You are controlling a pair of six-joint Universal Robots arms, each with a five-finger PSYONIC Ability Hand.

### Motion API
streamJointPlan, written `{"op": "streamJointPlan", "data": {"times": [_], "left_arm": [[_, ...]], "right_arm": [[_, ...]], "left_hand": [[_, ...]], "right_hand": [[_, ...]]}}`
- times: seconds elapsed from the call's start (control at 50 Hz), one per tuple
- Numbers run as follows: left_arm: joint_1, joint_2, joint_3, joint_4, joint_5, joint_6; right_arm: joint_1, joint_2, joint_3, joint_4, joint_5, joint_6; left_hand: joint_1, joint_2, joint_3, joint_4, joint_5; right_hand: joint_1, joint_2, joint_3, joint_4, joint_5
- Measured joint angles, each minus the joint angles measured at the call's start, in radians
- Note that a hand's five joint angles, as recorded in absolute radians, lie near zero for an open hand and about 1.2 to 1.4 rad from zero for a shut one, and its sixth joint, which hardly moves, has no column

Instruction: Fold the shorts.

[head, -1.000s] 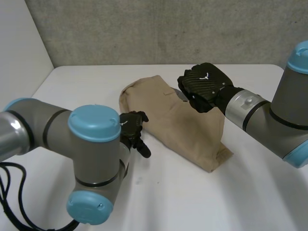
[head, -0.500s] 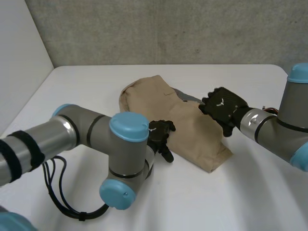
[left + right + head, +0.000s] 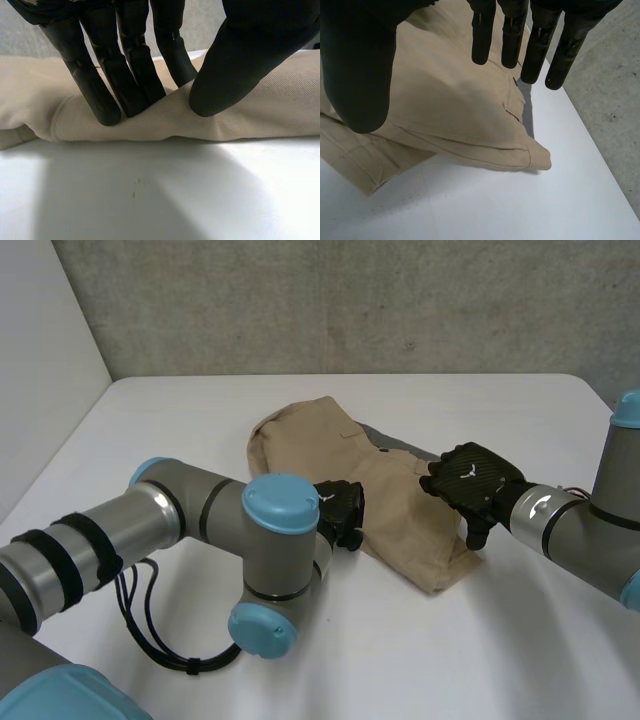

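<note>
Mid-frame, our left hand (image 3: 341, 512) pinches the tan shorts' (image 3: 335, 445) lower-left edge between fingers and thumb. To its right, our right hand (image 3: 472, 478) hovers over them, fingers spread wide.

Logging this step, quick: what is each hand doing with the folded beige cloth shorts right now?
Left hand: shut on the beige cloth shorts, pinching their near edge.
Right hand: open, over the shorts, holding nothing.

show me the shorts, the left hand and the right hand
shorts (image 3: 400, 510), head view, tan cloth between the hands
left hand (image 3: 235, 60), left wrist view, on the thumb
right hand (image 3: 472, 475), head view, back of the hand
</note>
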Motion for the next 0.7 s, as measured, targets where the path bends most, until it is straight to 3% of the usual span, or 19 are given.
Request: {"op": "streamJointPlan", "data": {"times": [0.2,0.4,0.46,0.58,0.7], "left_arm": [[0.021,0.178,-0.082,-0.005,-0.050,0.014],[0.158,0.514,-0.291,-0.004,-0.037,0.086],[0.216,0.605,-0.338,-0.003,0.004,0.121],[0.247,0.592,-0.369,-0.005,0.062,0.145],[0.251,0.481,-0.386,-0.009,0.077,0.169]], "right_arm": [[-0.010,-0.033,-0.001,-0.019,0.010,0.118],[-0.026,-0.090,-0.014,-0.019,0.004,0.299],[-0.018,-0.102,-0.010,-0.015,0.003,0.363],[0.032,-0.103,0.009,-0.012,0.007,0.444],[0.113,-0.100,0.049,-0.015,0.014,0.565]], "left_hand": [[0.000,0.013,0.033,0.015,0.000],[0.000,0.014,0.036,0.018,0.000],[0.000,0.015,0.036,0.018,0.000],[0.000,0.015,0.036,0.018,0.000],[0.000,0.016,0.036,0.018,0.000]], "right_hand": [[-0.047,-0.052,-0.051,-0.044,-0.040],[-0.150,-0.189,-0.185,-0.150,-0.140],[-0.150,-0.190,-0.186,-0.150,-0.140],[-0.150,-0.190,-0.186,-0.150,-0.140],[-0.150,-0.190,-0.186,-0.150,-0.140]]}}
